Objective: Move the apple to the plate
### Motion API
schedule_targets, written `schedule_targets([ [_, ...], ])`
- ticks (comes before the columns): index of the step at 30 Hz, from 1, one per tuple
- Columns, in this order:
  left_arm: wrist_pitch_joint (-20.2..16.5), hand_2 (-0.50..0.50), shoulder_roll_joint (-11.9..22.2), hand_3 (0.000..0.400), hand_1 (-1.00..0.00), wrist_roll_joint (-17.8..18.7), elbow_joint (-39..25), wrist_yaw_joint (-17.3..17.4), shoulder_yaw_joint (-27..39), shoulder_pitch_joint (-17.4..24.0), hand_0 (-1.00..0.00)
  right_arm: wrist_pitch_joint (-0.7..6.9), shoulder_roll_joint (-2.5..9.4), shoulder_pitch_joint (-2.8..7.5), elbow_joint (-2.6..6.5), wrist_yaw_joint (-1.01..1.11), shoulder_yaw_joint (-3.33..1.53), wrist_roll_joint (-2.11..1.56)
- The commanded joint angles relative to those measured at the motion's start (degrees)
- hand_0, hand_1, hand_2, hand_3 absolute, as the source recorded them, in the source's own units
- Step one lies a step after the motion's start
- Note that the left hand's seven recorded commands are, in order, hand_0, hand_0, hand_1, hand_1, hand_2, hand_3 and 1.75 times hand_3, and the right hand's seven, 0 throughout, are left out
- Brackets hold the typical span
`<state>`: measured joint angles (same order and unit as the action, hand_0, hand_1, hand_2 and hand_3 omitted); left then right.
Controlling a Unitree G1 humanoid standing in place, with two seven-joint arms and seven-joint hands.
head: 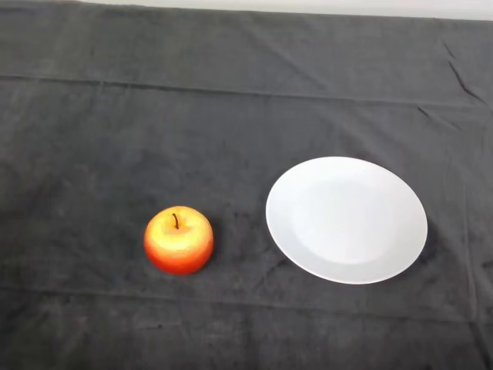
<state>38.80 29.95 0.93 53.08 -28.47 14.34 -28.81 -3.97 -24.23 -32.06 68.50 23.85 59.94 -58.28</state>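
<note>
A red and yellow apple point(179, 240) stands upright on the dark cloth at the lower left of centre, stem up. A white round plate point(346, 220) lies on the cloth to the apple's right, with a gap of cloth between them. Nothing lies on the plate.
The dark cloth point(154, 116) covers the whole table, with a few folds and creases near the back and right. A pale strip of wall point(308, 6) shows beyond the table's far edge.
</note>
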Motion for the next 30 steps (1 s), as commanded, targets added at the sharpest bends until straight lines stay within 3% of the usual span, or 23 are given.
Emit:
schedule_targets([
  [1, -1.4, 0.0, -1.1, 0.0, 0.0, -2.0, -4.5, -0.7, -1.4, 0.5, 0.0, -0.28, -0.28, 0.26, -0.57, 0.45, 0.9, -0.64],
  [14, -11.0, 0.0, -6.8, 0.0, 0.0, -9.5, -30.0, -1.2, -9.9, 7.9, 0.0, -0.18, -0.05, 0.42, -1.15, 0.14, 0.77, -0.56],
  [20, -13.6, 0.0, -9.6, 0.0, 0.0, -11.6, -33.6, -1.0, -14.6, 8.8, 0.0, -0.13, 0.07, 0.51, -1.44, -0.02, 0.69, -0.52],
  [30, -17.4, 0.0, -13.0, 0.0, 0.0, -12.2, -34.2, -1.3, -24.7, 9.2, 0.0, -0.05, 0.21, 0.61, -1.82, -0.26, 0.6, -0.48],
])
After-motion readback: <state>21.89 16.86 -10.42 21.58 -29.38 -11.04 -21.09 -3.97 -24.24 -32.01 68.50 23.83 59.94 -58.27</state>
